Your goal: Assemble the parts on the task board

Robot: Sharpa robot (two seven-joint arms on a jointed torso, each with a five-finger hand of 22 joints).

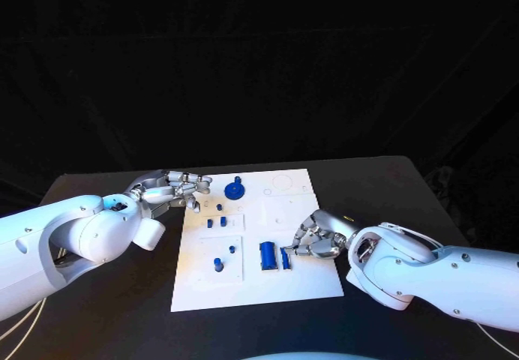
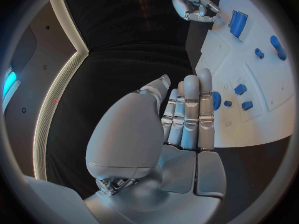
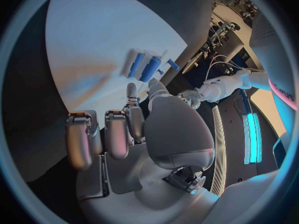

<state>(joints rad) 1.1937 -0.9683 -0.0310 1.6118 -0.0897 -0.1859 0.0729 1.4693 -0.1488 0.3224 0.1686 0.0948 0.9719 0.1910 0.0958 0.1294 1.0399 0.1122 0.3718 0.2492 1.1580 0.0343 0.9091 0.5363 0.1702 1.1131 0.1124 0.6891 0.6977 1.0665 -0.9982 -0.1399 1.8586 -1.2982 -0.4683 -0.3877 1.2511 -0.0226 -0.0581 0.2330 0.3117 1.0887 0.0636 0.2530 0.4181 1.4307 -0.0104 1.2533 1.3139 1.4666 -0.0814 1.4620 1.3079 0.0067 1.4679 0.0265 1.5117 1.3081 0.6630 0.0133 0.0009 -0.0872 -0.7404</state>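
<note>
board (image 1: 259,289): white plate lying flat mid-worktop (image 1: 119,322), with a few raised white tiles on it
parts: I count about seven blue bits in the head view. One round knob thing (image 1: 236,188) near the far edge, two little pegs (image 1: 217,222) side by side with a tiny one (image 1: 220,206) just above them, a peg (image 1: 218,264) in the near-left tile, and two long bars (image 1: 268,256) next to each other toward the right edge
left hand (image 1: 173,189): at the board's far-left corner, fingers (image 2: 190,109) straight and packed together, hovering by the board edge near the knob, holding nothing
right hand (image 1: 317,238): at the right edge, fingers curled in, close by the outer slim bar (image 1: 286,258). It's not actually gripping it, but can't tell whether it's touching it
</note>
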